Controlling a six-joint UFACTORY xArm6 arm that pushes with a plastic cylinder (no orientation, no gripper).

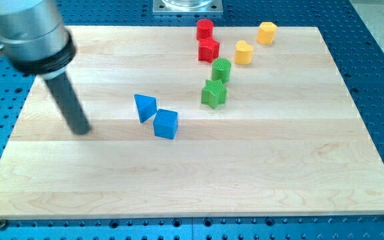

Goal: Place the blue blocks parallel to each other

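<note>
A blue triangular block (145, 107) and a blue cube (166, 124) sit near the board's middle, corner to corner, the cube lower right of the triangle. My tip (81, 131) rests on the board at the view's left, well left of both blue blocks and apart from them. The rod slants up to the grey arm at the view's top left.
Two red blocks (207, 40) stand at the view's top centre. Two green blocks (216, 83) lie below them, right of the blue ones. Two yellow blocks (255, 42) sit at the top right. The wooden board (192, 187) lies on a blue perforated table.
</note>
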